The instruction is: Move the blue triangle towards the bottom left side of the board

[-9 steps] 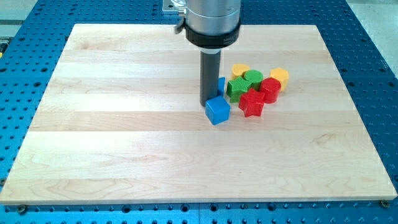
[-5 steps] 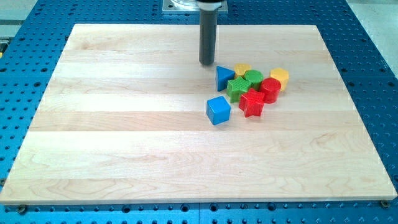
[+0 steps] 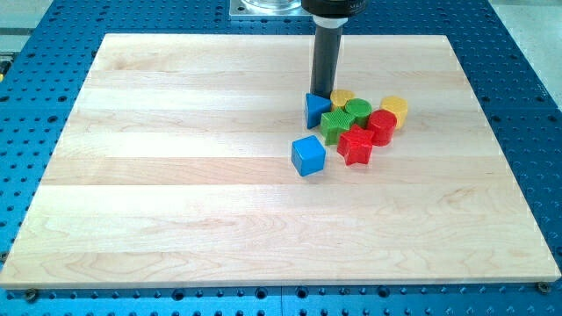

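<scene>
One small blue triangular block (image 3: 315,109) sits at the clustered blocks' left edge, with my tip (image 3: 323,94), a bare fingerless rod, seemingly touching its upper-right side, placed to shove it down-left across the wooden board (image 3: 176,193).

Bright, even overhead light; sharp focus, no blur. Faint glare on surface (image 3: 176,193) near top edge; shadows soft, short.
</scene>
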You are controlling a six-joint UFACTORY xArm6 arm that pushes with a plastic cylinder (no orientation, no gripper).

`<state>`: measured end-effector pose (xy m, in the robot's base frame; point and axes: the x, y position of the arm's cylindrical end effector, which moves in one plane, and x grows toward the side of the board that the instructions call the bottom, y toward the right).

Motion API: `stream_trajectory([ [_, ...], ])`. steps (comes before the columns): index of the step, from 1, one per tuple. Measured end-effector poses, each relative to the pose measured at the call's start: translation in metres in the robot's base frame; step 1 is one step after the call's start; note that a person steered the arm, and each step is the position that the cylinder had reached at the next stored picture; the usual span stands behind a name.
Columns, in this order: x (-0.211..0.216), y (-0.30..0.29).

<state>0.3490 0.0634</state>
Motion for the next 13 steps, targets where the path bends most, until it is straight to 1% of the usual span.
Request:
stream_trajectory([
  [1,0.019,-0.006],
  [2,0.054,-0.018],
  [3,0.059,-0.019],
  [5,0.115,-0.014],
  [7,0.128,0.009],
  [8,0.109,-0.022],
  [9,0.106,-0.075],
  [10,0.114,-0.104],
  [12,0.164,-0.078],
  [13,0.186,-0.079],
])
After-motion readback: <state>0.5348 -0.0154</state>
